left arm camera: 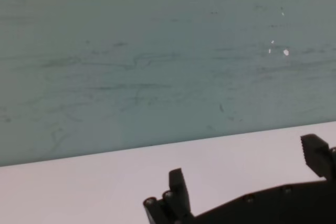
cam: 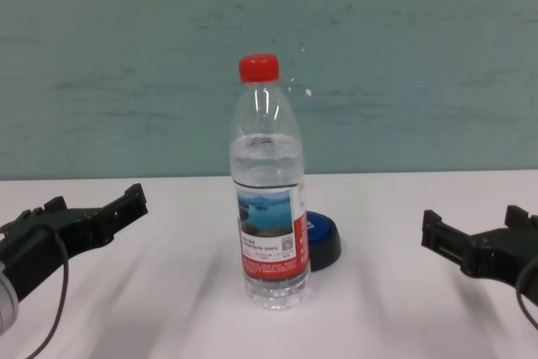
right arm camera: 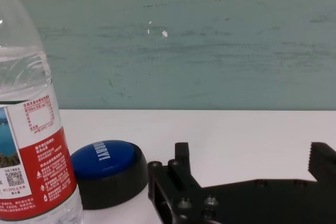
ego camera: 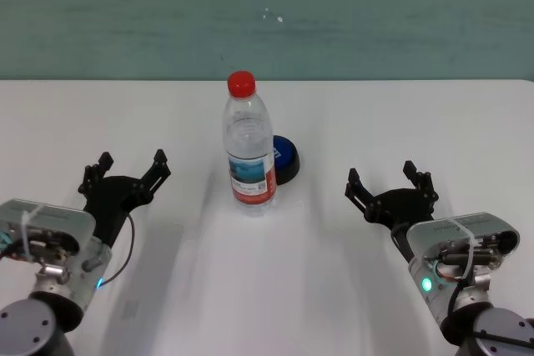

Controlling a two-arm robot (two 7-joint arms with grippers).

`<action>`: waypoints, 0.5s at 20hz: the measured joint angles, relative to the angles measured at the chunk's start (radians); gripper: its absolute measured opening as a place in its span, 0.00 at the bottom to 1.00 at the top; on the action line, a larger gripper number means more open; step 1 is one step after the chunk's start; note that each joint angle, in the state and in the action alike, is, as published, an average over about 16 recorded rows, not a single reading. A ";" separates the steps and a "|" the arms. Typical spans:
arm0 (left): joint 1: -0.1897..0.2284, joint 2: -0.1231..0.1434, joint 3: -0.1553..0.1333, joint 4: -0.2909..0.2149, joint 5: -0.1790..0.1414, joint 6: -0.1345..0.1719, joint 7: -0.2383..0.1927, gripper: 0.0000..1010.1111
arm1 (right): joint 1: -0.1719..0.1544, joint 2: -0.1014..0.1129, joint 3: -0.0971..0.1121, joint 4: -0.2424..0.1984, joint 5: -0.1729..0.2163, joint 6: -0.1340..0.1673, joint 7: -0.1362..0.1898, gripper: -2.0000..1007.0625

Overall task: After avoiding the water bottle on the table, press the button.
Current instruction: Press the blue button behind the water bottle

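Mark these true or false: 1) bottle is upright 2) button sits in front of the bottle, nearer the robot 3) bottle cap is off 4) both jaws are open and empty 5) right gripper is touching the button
1. The water bottle stands upright on the table. True.
2. The button sits in front of the bottle, nearer the robot. False: it lies behind the bottle and to its right, partly hidden by it.
3. The bottle cap is off. False: the red cap is screwed on.
4. Both jaws are open and empty. True: left gripper and right gripper hold nothing.
5. The right gripper touches the button. False: it is well clear, off to the right.
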 joint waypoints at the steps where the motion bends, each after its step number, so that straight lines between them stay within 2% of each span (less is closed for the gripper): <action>1: 0.000 0.000 0.000 0.000 0.000 0.000 0.000 1.00 | 0.000 0.000 0.000 0.000 0.000 0.000 0.000 1.00; 10: 0.000 0.000 0.000 0.000 0.000 0.000 0.000 1.00 | 0.000 0.000 0.000 0.000 0.000 0.000 0.000 1.00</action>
